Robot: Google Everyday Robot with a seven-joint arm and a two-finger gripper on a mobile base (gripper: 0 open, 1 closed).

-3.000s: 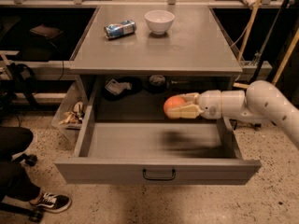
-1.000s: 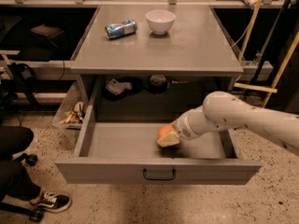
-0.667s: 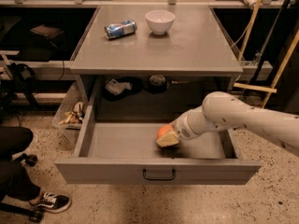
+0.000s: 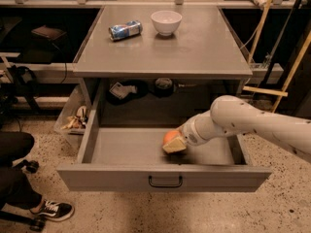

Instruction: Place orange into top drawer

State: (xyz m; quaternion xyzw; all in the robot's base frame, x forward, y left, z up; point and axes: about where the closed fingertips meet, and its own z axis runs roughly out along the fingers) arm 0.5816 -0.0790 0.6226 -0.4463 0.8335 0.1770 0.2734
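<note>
Gripper (image 4: 174, 145), jaws letting go of a small round matte orange (image 4: 169, 136), sits in the open shallow grey top drawer (image 4: 121, 152), toward three o'clock; seemingly only finishing the release remains.

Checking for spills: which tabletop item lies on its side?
The blue can, lying on its side left of the upright white bowl. The gripper is down in the open top drawer, letting go of the orange.

The white arm (image 4: 252, 123) enters from the right edge of the frame and slopes down to the left, ending in the gripper (image 4: 173, 144), which sits low, just below frame centre.
</note>
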